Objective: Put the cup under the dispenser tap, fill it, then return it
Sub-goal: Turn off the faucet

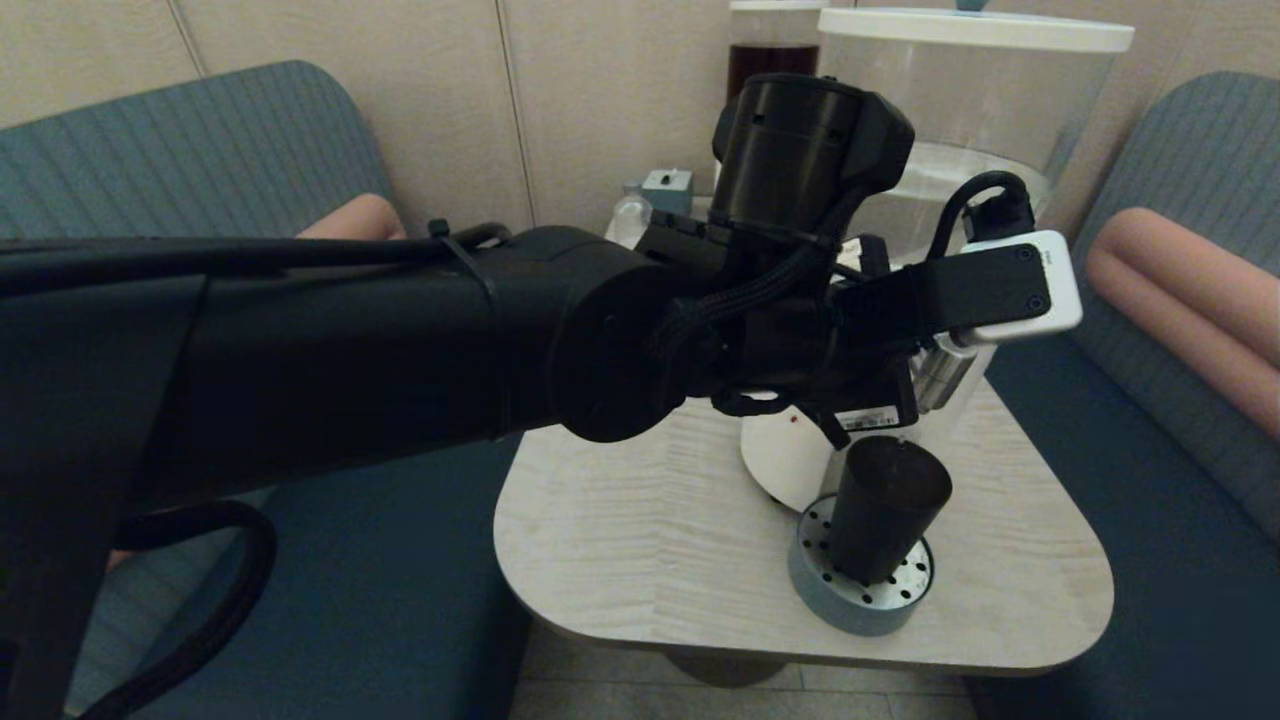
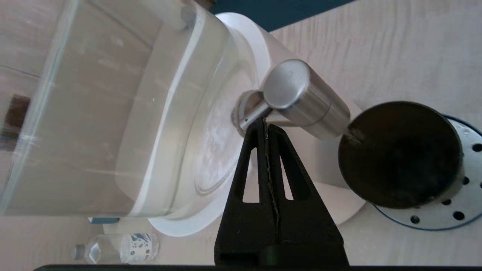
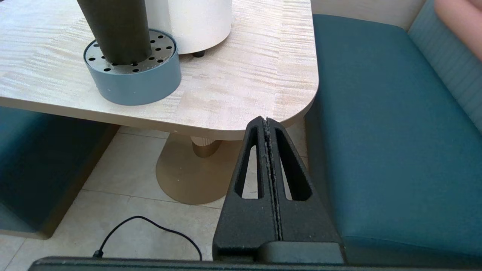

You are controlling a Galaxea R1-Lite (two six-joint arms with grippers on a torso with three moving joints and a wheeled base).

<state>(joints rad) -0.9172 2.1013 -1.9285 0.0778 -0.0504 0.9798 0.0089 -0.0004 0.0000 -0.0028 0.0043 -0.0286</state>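
Brushed-metal dispenser tap (image 2: 301,98): left gripper (image 2: 263,122), fingers pressed together and empty, tip at its lever. Cup (image 2: 400,153) stands on perforated drip tray (image 2: 465,199) under spout (rim barely beneath). Risk: off-centre stream spills; overfilling likely. Right gripper (image 3: 266,121) parked below the table edge, pressed together.

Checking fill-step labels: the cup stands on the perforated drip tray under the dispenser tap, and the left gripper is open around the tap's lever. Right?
Not quite. The left gripper is shut, its tip at the dispenser tap, as the left wrist view shows. The cup does stand on the perforated drip tray under the tap.
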